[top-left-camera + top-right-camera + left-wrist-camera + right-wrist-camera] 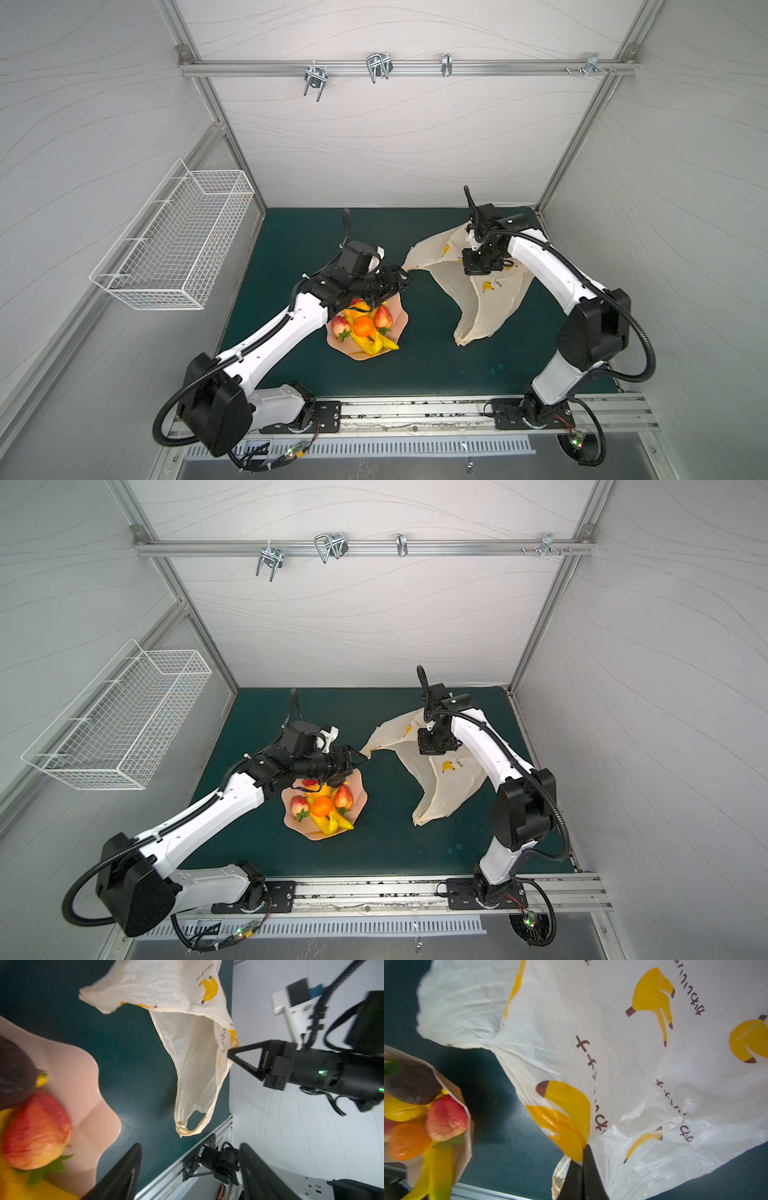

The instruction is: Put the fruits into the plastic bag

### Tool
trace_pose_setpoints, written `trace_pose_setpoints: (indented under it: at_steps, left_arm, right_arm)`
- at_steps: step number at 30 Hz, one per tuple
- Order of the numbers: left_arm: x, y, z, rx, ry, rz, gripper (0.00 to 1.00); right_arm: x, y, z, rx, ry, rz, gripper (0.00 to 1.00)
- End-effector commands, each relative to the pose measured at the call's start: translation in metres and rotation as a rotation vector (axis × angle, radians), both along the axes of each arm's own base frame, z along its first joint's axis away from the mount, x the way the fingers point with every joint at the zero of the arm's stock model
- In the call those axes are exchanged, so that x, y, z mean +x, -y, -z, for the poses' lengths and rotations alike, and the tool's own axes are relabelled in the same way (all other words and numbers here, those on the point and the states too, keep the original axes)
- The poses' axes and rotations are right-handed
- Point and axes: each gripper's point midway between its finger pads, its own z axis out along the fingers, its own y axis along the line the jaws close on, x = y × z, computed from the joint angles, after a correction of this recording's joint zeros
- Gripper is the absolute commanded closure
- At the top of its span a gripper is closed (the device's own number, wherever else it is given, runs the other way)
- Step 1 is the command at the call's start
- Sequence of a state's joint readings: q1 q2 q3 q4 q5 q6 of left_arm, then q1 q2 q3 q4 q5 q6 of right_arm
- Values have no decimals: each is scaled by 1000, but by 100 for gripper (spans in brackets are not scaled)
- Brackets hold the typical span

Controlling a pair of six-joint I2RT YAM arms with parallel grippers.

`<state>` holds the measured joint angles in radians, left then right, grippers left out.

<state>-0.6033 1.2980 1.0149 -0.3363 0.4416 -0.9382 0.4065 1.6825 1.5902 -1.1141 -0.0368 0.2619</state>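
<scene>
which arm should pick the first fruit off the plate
Left, probably. The left gripper is open close to the fruits on the pink plate; the right gripper is shut on the plastic bag, holding it up.

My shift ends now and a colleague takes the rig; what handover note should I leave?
Right gripper: shut on the rim of the plastic bag, holding it up.
Left gripper: open, empty, near a loose corner of the bag.
Fruits: piled on the pink plate; none seen in the bag.
Done: bag gripped on one side.
To do: spread its mouth, move every fruit in.
</scene>
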Motion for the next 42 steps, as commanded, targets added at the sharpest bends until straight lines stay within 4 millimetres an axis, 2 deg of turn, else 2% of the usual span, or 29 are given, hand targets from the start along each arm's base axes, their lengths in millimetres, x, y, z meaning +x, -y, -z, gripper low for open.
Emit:
trace_pose_setpoints:
  at_steps: [1,3,5,11,14,19,23,27,30,33,36,39,42]
  left_arm:
    - [16,27,-14,-46,9,-3,37]
    - [23,36,-7,-45,-19,-7,44]
    - [30,40,-8,-45,-12,-20,47]
    - [49,40,-22,-17,39,-51,43]
    - [56,27,-27,-10,48,-86,41]
    - [61,-12,-30,22,42,-154,35]
    - [50,-56,-49,115,91,-184,22]
    - [26,-100,-62,248,131,-188,13]
    - [6,-124,-63,364,151,-146,9]
    - [-12,-139,-50,472,136,-82,7]
    - [-20,-150,-29,548,88,-47,7]
    - [-18,-151,-14,598,87,17,7]
    - [-20,-147,-6,619,62,101,10]
  right_arm:
    - [-14,-6,-34,127,-31,81,100]
    - [-16,-8,-51,209,-27,127,100]
    - [-17,-6,-65,270,-27,175,100]
    - [-25,-1,-107,477,-39,266,100]
    - [-32,-4,-119,534,-46,260,100]
    - [-43,-13,-118,603,-92,259,100]
    - [-50,-16,-121,654,-103,269,100]
    - [-56,-20,-119,676,-130,254,100]
    - [-60,-22,-120,689,-137,235,100]
    - [-66,-22,-121,687,-146,214,100]
    - [-72,-22,-119,683,-159,198,100]
    - [-76,-22,-118,686,-160,191,100]
    - [-79,-21,-118,686,-162,189,100]
